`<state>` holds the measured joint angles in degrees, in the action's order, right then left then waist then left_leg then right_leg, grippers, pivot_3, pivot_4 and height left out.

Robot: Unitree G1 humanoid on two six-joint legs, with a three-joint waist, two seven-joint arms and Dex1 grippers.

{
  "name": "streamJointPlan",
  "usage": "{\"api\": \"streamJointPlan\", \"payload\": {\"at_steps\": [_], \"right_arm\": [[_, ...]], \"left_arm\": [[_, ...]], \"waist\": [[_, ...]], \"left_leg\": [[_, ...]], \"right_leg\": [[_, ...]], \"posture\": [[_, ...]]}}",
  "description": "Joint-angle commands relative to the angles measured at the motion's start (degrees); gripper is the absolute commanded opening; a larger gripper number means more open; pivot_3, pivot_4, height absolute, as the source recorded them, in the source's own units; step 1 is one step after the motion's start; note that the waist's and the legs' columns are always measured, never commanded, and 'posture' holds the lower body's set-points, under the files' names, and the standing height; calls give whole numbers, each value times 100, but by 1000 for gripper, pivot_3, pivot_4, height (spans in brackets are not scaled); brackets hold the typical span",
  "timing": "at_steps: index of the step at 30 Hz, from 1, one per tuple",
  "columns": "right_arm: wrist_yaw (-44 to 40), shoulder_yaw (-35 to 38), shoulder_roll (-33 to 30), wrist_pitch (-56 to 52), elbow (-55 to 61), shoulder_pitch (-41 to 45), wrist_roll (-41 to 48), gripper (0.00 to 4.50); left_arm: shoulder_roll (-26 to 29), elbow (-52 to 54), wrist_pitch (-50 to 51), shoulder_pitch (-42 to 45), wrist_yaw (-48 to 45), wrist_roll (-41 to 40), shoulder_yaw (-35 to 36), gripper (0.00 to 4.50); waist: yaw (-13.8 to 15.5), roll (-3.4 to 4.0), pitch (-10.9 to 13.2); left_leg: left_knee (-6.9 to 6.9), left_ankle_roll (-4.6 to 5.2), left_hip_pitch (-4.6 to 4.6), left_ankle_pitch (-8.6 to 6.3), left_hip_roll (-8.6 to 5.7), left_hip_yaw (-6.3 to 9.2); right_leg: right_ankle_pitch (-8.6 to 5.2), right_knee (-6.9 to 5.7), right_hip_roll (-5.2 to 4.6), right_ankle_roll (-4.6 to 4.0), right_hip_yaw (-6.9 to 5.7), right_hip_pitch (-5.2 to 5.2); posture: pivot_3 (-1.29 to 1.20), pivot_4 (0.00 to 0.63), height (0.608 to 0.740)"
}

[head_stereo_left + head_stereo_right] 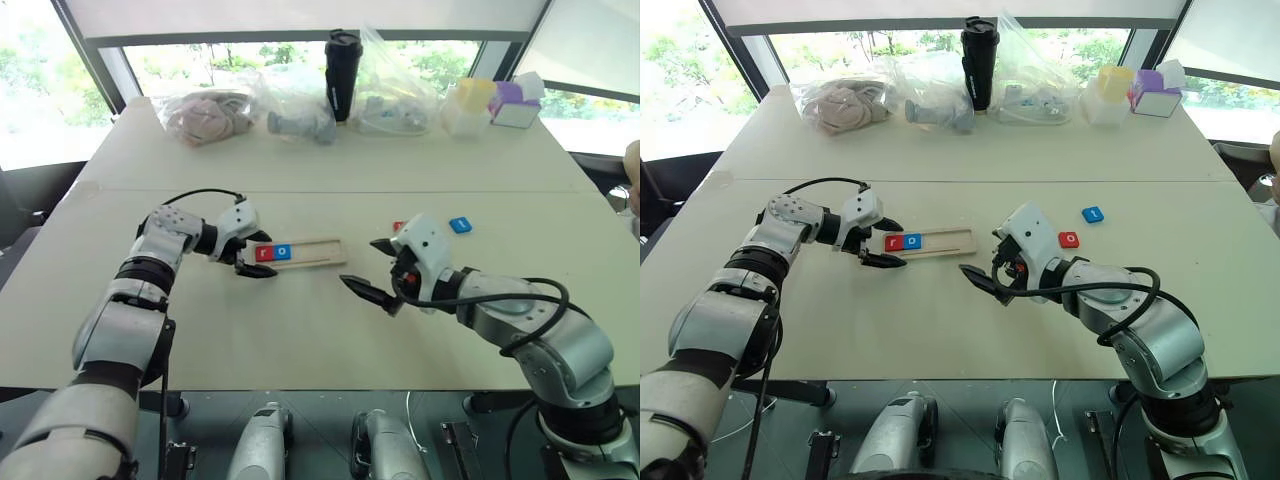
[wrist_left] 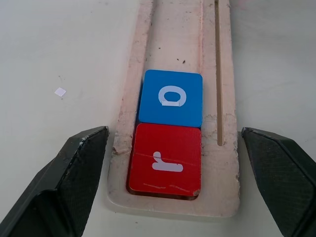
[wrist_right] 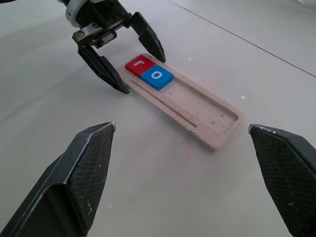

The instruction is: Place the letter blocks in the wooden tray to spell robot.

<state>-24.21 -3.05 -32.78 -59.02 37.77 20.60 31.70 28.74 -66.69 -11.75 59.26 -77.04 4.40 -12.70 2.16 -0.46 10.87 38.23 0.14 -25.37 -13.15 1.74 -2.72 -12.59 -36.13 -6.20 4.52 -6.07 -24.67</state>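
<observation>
The wooden tray [image 1: 952, 242] lies mid-table with a red "r" block [image 1: 894, 242] at its left end and a blue "o" block [image 1: 913, 241] touching it. My left gripper [image 1: 902, 245] is open and straddles that end, one finger on each side of the tray, and neither finger touches it. In the left wrist view the red "r" [image 2: 165, 160] and blue "o" [image 2: 171, 98] lie between the fingers [image 2: 64, 182]. My right gripper [image 1: 980, 252] hangs open and empty just right of the tray. Further right a red block [image 1: 1068, 239] and a blue block [image 1: 1093, 214] lie loose on the table.
Along the far table edge stand plastic bags [image 1: 205, 115], a black tumbler [image 1: 343, 60] and small yellow and purple boxes [image 1: 495, 102]. A person's hand [image 1: 633, 165] shows at the right edge. Bare table lies in front of the tray.
</observation>
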Motion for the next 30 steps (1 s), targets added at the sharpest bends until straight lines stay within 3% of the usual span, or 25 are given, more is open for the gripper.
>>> {"api": "streamJointPlan", "payload": {"at_steps": [1, 8, 16, 22, 30], "right_arm": [[-63, 155, -114, 165, 9, 15, -65, 4500], [-282, 288, -418, 301, -134, -108, -142, 4500], [-628, 826, -1018, 721, -582, -671, -336, 4500], [-595, 904, -979, 833, -676, -811, -397, 4500], [-553, 746, -801, 917, -775, -772, -515, 4500]], "left_arm": [[-39, -121, 3, -172, -114, 205, -101, 3255], [-127, -59, -182, -170, -15, 157, -29, 3142], [-307, 1301, -187, -463, -871, -183, -66, 3142], [-202, 2498, 330, -1099, -979, -117, -253, 3142], [-26, 3009, 770, -1492, -655, -18, -354, 3142]], "waist": [[-2, 0, -2], [11, 0, -3], [13, -2, -3], [-23, -2, -2], [-13, 0, -4]], "left_leg": [[0, 0, 0, 0, 0, 0], [1, 0, 1, 0, 0, 0], [3, 0, -2, 0, -5, 1], [3, 0, 2, 0, 3, 0], [3, 0, 6, 0, 15, 8]], "right_leg": [[0, 0, 0, 0, 0, 0], [0, 0, 0, 0, 0, 2], [0, 7, -7, 0, 0, 7], [2, 1, 4, -3, 1, 3], [2, 1, 25, -7, 6, 4]], "posture": [[0, 150, 740], [0, 150, 740], [0, 150, 740], [0, 150, 740], [0, 150, 740]]}}
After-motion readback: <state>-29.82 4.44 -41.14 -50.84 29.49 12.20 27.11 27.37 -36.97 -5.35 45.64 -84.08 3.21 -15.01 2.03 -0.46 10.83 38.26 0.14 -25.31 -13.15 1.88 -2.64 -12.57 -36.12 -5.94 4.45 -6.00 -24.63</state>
